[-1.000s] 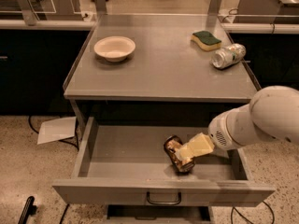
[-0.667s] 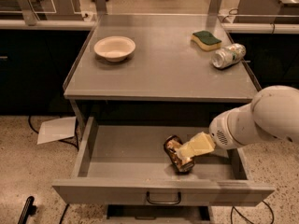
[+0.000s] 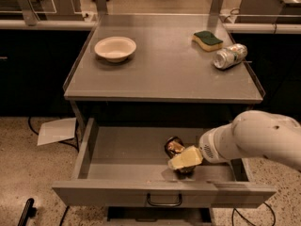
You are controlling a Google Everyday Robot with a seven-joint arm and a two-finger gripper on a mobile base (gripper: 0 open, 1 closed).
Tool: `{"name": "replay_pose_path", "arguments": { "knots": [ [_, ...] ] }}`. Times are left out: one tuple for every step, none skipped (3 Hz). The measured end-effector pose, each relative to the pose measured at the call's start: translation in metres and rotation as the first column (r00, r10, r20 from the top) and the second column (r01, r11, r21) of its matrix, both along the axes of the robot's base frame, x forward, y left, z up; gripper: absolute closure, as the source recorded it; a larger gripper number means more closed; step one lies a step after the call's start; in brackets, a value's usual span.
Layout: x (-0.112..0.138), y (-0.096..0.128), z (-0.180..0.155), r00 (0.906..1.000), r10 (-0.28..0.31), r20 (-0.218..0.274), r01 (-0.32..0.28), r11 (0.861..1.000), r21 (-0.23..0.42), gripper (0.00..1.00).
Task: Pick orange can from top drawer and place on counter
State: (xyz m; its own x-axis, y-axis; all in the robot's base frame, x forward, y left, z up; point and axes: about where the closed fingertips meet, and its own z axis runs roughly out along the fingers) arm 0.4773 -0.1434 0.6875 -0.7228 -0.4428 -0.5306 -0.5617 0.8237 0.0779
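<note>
The top drawer [image 3: 117, 193] is pulled open below the counter [image 3: 164, 74]. The orange can [image 3: 174, 147] lies on its side in the right half of the drawer, shiny orange-gold with dark ends. My gripper [image 3: 185, 158] reaches in from the right on a white arm and sits directly over the can's near end, hiding part of it. The can rests on the drawer floor.
On the counter stand a white bowl [image 3: 115, 48] at the left, a green-and-yellow sponge [image 3: 207, 40] and a silver-and-green can [image 3: 229, 56] on its side at the right. Dark-fronted benches flank the counter. A sheet of paper [image 3: 56, 131] and cables lie on the floor at the left.
</note>
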Motion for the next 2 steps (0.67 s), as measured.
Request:
{"name": "replay_pose_path", "arguments": {
  "knots": [
    [0.001, 0.015, -0.033, 0.9989, -0.020, -0.043, 0.021, 1.000, 0.017, 0.00],
    [0.007, 0.036, -0.053, 0.9985, -0.001, -0.054, 0.002, 1.000, 0.022, 0.00]
  ]
}}
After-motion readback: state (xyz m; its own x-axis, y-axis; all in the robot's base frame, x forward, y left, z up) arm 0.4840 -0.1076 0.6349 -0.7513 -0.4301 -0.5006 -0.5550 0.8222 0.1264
